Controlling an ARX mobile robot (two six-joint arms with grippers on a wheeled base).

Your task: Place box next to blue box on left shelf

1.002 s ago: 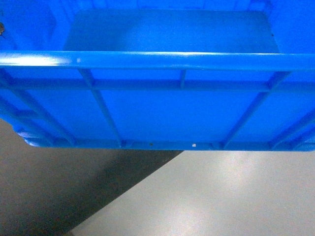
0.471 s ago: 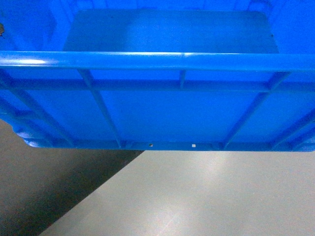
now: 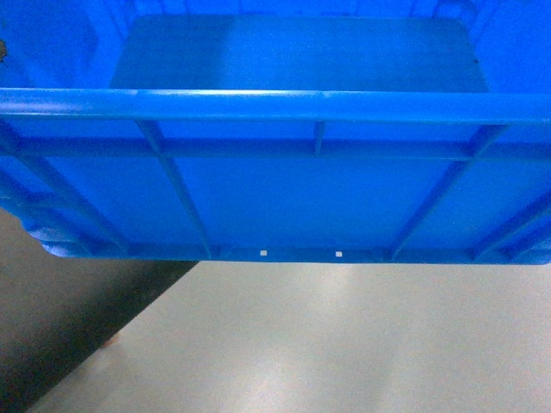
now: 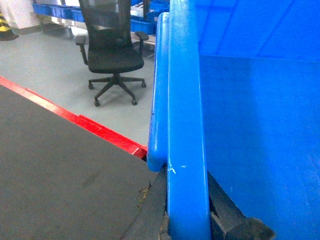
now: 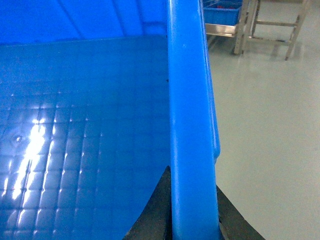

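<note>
My left pincer (image 4: 186,227) and right pincer (image 5: 192,227) both squeeze the thick, smooth rim of the big blue box (image 3: 284,189). The box is held up in front of me, over the shiny grey floor (image 3: 344,344). Its side has ribs. Less dark mat (image 3: 52,327) shows than before. Farther off stands a black chair (image 4: 112,55).

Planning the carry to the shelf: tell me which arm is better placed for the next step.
Neither alone. The left gripper clamps the blue crate's left rim and the right gripper clamps its right rim, so both should carry it together. A shelf is partly in view.
</note>
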